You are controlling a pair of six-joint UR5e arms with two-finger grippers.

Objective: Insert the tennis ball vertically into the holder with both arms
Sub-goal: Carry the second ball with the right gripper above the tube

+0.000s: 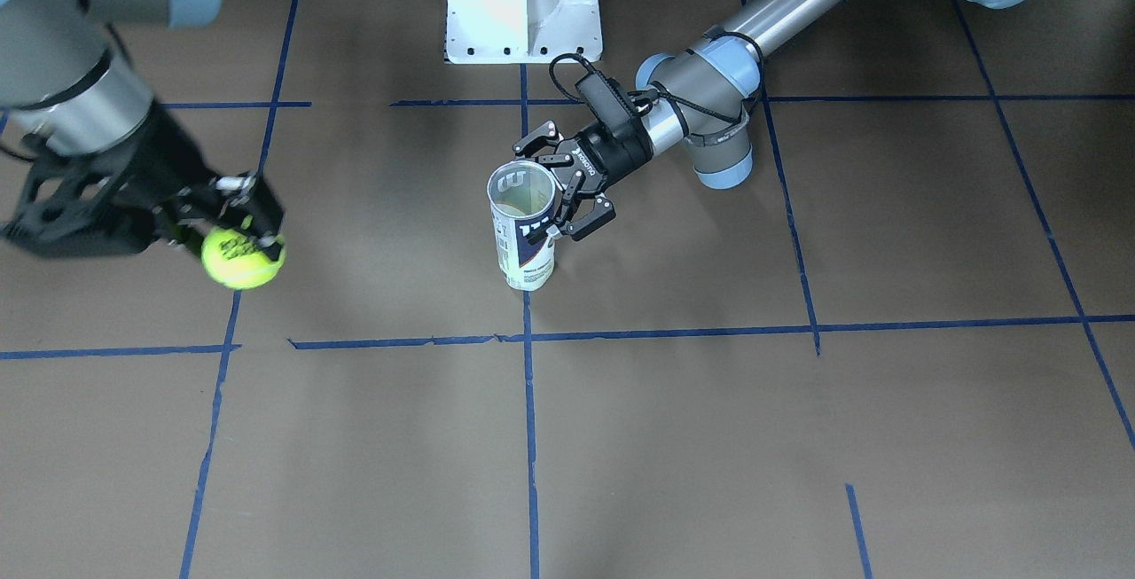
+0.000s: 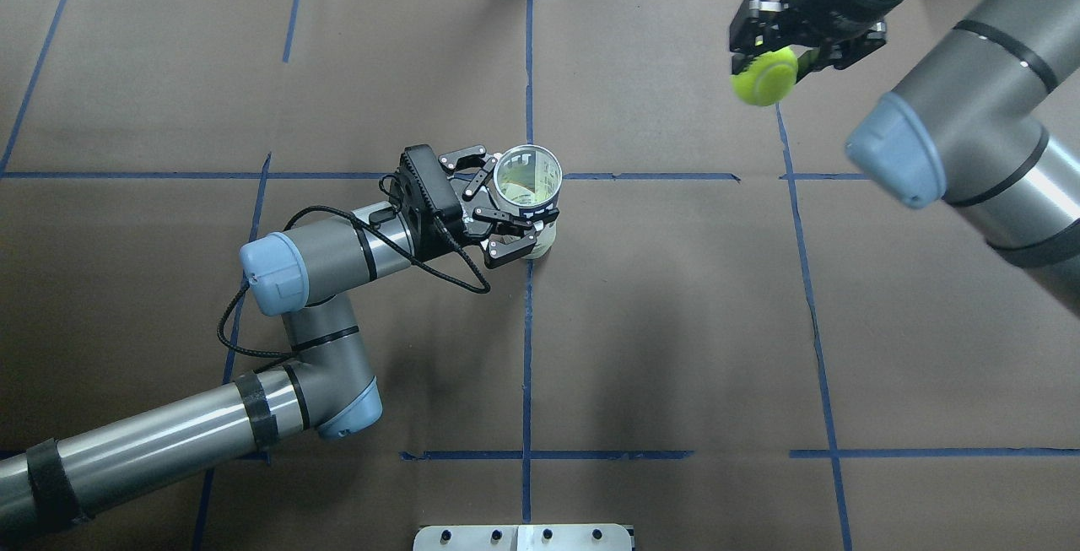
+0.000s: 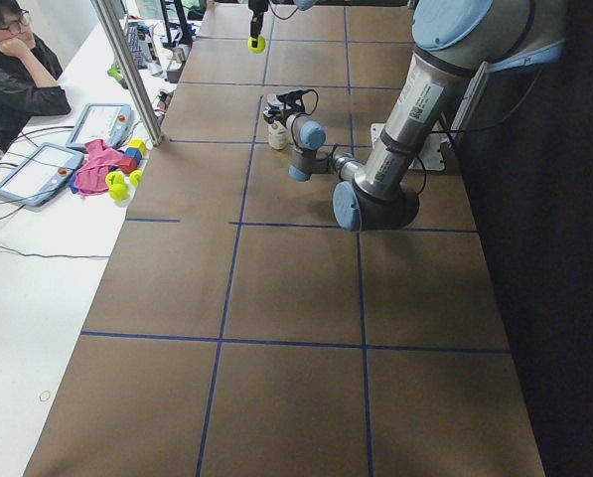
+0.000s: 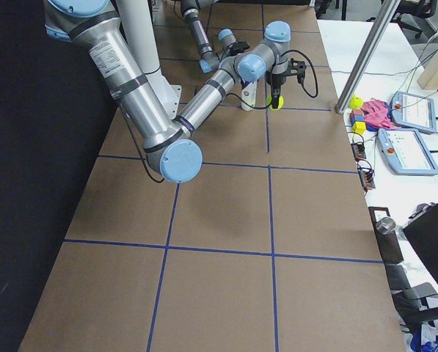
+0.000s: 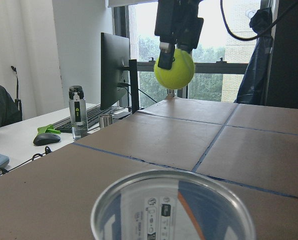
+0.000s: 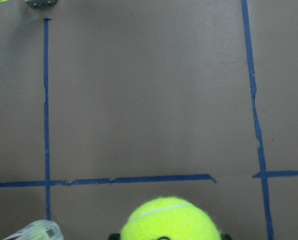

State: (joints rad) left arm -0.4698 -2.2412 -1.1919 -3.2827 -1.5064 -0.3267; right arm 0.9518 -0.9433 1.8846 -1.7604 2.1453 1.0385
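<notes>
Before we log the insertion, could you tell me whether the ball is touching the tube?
Apart. The overhead view shows bare table between the ball and the tube.

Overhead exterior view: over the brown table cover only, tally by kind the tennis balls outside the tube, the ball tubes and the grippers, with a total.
Tennis ball, held in the right gripper: 1
Clear tennis-ball tube, upright: 1
Grippers, counting the left gripper around the tube: 2
Total: 4
</notes>
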